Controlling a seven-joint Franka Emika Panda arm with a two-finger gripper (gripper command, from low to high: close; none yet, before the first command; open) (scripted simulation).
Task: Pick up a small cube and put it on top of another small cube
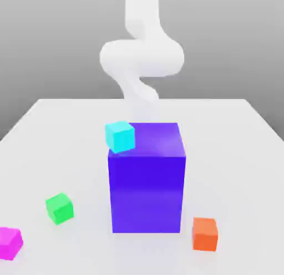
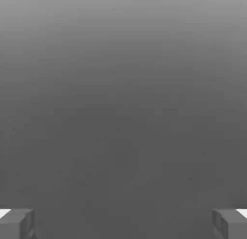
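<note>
The small magenta-pink cube lies on the white table at the front, at the exterior view's far left. My white arm rises at the back, behind a tall purple block, far from the cube. In the hand view my gripper is open. Its two grey fingertips stand wide apart with nothing between them, against plain grey.
A tall purple block stands mid-table. A cyan cube sits at its upper left corner; whether it rests on the block I cannot tell. A green cube lies to the block's left and an orange cube to its right.
</note>
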